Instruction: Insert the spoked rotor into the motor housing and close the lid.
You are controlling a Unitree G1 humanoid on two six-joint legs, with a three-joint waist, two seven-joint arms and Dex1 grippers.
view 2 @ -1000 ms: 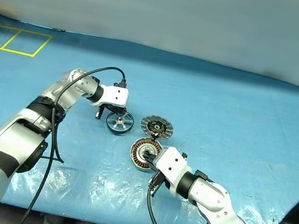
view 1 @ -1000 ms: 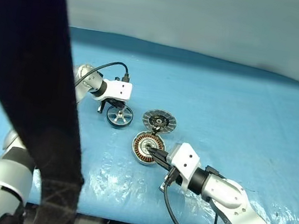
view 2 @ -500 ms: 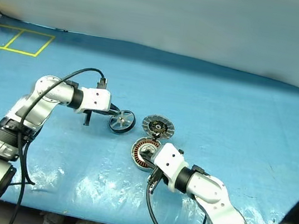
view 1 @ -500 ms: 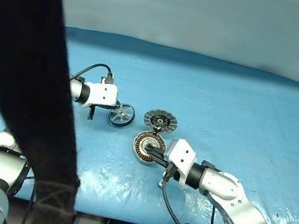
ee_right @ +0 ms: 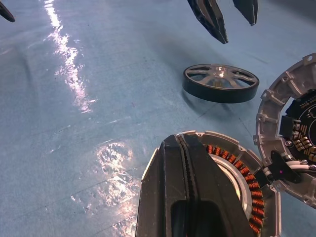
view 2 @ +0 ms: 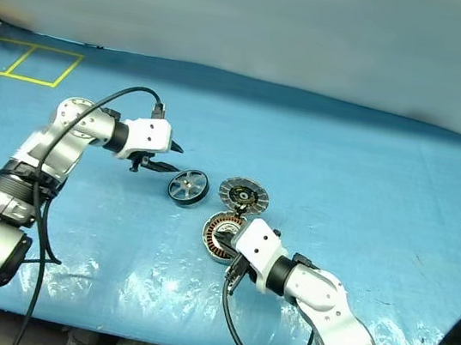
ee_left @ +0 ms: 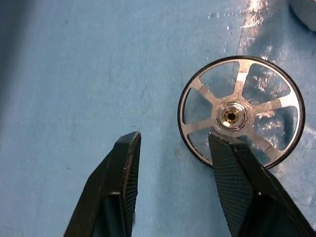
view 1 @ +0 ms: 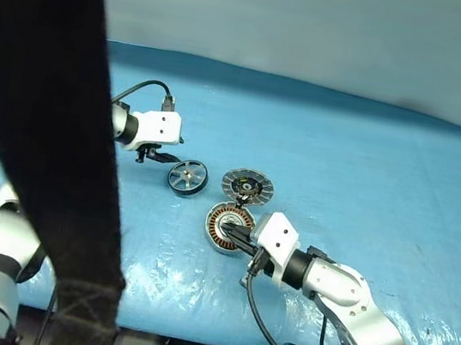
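Observation:
The spoked rotor (view 1: 188,177) lies flat on the blue table, a black ring with silver spokes. My left gripper (view 1: 161,154) hovers just to its left, open, with nothing between its fingers (ee_left: 126,163); in the left wrist view the rotor (ee_left: 240,112) lies beside one fingertip. The lid (view 1: 247,185), a grey finned disc, lies right of the rotor. The motor housing (view 1: 224,226) with copper windings sits in front of the lid. My right gripper (view 1: 233,235) is shut, its tips resting on the middle of the housing (ee_right: 237,173).
A blue sheet (view 2: 367,184) covers the table, with its front edge near me. Yellow tape squares (view 2: 21,61) mark the far left corner. A black strap (view 1: 40,109) hangs across the left of the left eye view. Cables trail from both wrists.
My left gripper has opened and let go of the rotor, then drawn back left and up. The rotor still lies flat. The right arm has shifted slightly left.

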